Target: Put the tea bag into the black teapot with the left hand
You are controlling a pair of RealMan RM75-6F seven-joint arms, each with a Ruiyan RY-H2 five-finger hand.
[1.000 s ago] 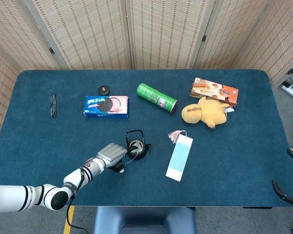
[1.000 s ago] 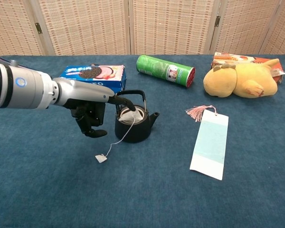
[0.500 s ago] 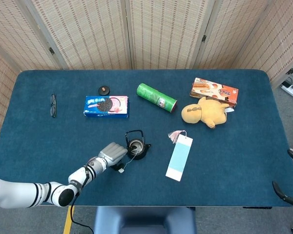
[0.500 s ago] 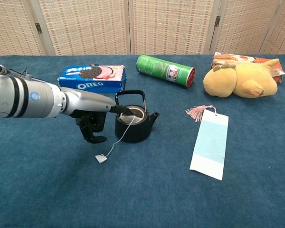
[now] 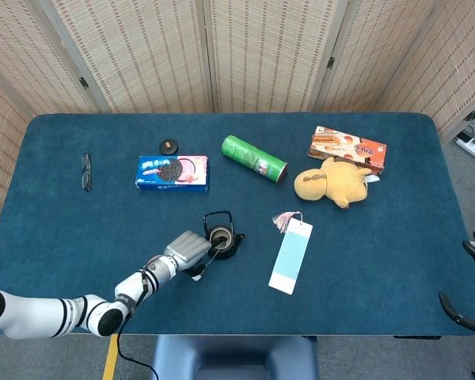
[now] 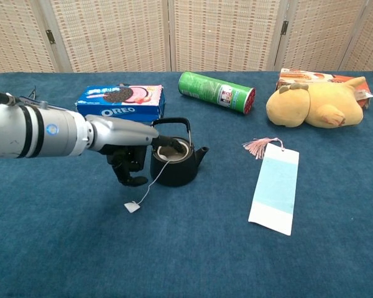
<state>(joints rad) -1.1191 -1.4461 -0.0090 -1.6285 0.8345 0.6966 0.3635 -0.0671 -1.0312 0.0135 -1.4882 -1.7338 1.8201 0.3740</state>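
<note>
Left hand at the black teapot

The left hand (image 6: pixel 129 152) reaches a finger over the black teapot (image 6: pixel 174 162); whether it pinches anything I cannot tell; the tea bag (image 6: pixel 169 151) sits inside; its tag (image 6: pixel 132 207) lies on the counter (image 6: pixel 186 248).

bench (image 5: pixel 396 261): blue cloth
upper left: glasses (image 5: pixel 86 171), lid (image 5: pixel 169 146), cookie box (image 5: pixel 172 172)
centre: green can (image 5: pixel 254 157), teapot (image 5: pixel 221 236), bookmark (image 5: pixel 290 256)
upper right: plush toy (image 5: pixel 330 182), snack box (image 5: pixel 348 148)
</note>
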